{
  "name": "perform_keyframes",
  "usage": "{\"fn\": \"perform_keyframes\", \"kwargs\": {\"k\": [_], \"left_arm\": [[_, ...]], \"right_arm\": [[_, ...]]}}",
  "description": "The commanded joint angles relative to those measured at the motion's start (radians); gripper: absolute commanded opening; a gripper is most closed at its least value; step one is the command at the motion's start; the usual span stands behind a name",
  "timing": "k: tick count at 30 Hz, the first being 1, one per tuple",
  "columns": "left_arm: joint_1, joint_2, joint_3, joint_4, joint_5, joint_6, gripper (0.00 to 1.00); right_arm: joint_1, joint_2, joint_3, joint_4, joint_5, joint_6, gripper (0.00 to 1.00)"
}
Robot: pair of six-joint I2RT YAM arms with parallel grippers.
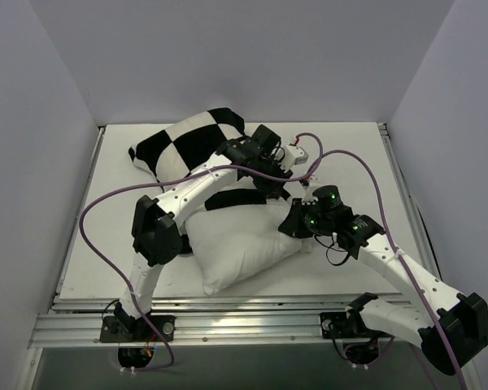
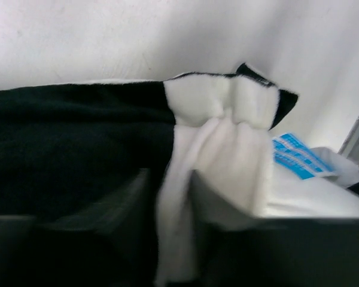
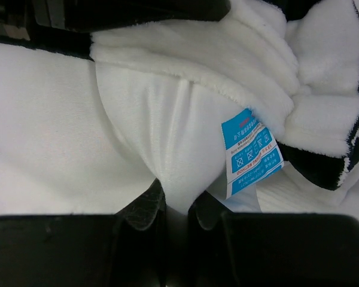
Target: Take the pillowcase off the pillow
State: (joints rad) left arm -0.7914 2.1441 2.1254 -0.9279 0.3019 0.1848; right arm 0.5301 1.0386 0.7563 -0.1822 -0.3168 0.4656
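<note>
Your left tool (image 2: 170,177) clamps a pillowcase (image 2: 78,131) fold, far side; your right tool (image 3: 176,192) pinches the pillow (image 3: 42,131) just nearer.

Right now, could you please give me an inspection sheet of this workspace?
Surface: white table, metal rail along the near edge.
Job's things: checkered pillowcase bunched toward the far side; white pillow bare at its near part, blue tag showing.
Clutter: nothing seen.
Grippers: left gripper pinches a pillowcase fold; right gripper shut on pillow fabric.
Cables: purple cables loop over both arms.
Surroundings: plain white walls on three sides.
</note>
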Motion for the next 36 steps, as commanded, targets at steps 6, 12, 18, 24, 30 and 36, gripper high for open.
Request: {"fn": "perform_keyframes", "kwargs": {"k": [6,12,18,24,30,36], "left_arm": [[0.060,0.008,-0.021,-0.017,-0.023,-0.031,0.02],[0.199,-0.050,-0.076,0.171,-0.240,-0.218,0.02],[0.280,-0.110,-0.130,0.331,-0.498,-0.298,0.02],[0.360,-0.093,-0.121,0.386,-0.679,-0.305,0.02],[0.452,-0.012,-0.061,0.390,-0.759,-0.291,0.02],[0.472,-0.009,-0.019,0.377,-0.644,-0.369,0.03]], "right_arm": [[-0.001,-0.067,0.061,-0.065,0.084,-0.056,0.00],[0.001,-0.166,0.107,-0.163,0.007,-0.082,0.00],[0.001,-0.273,0.195,-0.244,-0.116,-0.090,0.00],[0.001,-0.313,0.446,-0.417,-0.030,-0.117,0.00],[0.002,-0.301,0.702,-0.588,0.154,-0.159,0.00],[0.002,-0.287,0.543,-0.531,0.277,-0.117,0.00]]}}
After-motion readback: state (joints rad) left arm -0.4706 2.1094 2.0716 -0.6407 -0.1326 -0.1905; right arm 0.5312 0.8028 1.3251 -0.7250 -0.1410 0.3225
